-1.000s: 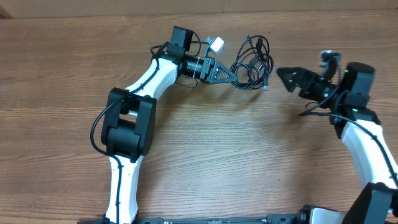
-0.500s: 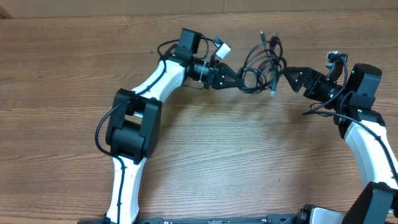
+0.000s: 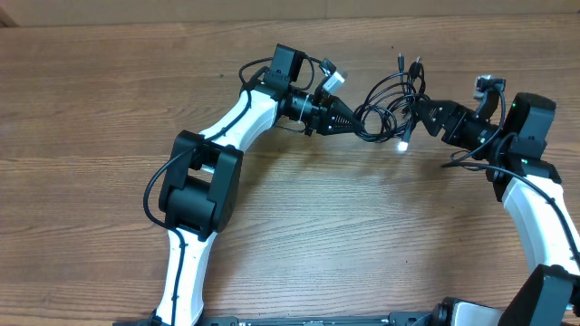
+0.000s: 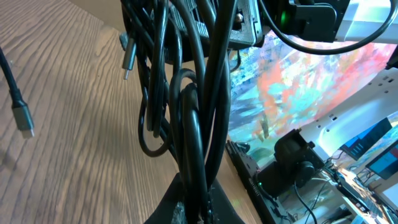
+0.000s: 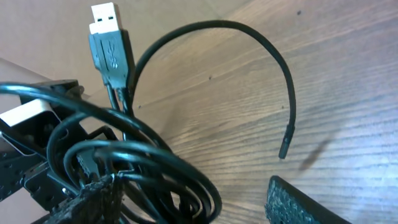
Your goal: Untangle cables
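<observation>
The cables point(image 3: 390, 98) are a bunch of thin black loops held off the wooden table, between the two arms. My left gripper point(image 3: 353, 122) is shut on the bundle's left side. In the left wrist view the strands point(image 4: 199, 112) rise straight out of the pinched fingertips point(image 4: 202, 208). My right gripper point(image 3: 424, 115) meets the bundle from the right. Its jaws stand apart, with the loops point(image 5: 155, 165) lying against the left finger and bare wood before the right pad point(image 5: 305, 202). A silver USB plug point(image 5: 106, 28) sticks up, and another plug point(image 3: 405, 142) dangles below.
Two loose cable ends point(image 3: 400, 62) point toward the far edge of the table point(image 3: 290, 226). A free cable end point(image 5: 285, 149) arcs over the wood on the right. A white camera point(image 3: 331, 77) sits on the left wrist. Both arms' white links flank the middle.
The left gripper has carried the bundle to the right, toward the right gripper. The right gripper has come around the bundle's edge, and its jaws have narrowed.
</observation>
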You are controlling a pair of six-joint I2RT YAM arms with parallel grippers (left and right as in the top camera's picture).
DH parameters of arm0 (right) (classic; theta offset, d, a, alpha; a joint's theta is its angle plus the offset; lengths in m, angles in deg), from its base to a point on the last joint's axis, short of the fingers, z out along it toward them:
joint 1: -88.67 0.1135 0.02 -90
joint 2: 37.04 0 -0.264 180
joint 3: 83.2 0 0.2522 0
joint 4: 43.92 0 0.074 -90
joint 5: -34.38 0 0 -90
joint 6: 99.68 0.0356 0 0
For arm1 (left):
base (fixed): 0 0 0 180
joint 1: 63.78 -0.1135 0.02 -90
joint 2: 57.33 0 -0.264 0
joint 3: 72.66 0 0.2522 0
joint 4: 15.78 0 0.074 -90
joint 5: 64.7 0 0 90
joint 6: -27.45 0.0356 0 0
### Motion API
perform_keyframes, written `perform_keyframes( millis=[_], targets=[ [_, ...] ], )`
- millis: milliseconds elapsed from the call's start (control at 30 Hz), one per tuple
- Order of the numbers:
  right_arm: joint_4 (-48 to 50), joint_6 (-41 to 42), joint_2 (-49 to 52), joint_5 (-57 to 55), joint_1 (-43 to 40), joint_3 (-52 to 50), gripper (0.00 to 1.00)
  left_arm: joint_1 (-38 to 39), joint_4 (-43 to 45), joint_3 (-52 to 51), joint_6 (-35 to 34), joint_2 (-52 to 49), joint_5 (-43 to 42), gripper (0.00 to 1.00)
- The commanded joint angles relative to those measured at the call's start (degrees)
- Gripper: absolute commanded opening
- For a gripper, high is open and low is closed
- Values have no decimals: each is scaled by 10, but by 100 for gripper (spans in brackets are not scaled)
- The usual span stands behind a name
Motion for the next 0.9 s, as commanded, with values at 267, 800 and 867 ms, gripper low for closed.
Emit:
perform_keyframes(
  millis=[267,800,867],
  targets=[
    [-47,-37,-9,4,10,12,67,-3,7,-1,-124,-3,70,4],
    [-56,-65,-7,-137,67,12,51,-2,64,-1,-232,-3,4,4],
    [-54,-65,-7,-158,67,12,50,-1,65,-1,-231,-3,2,4]
  ],
)
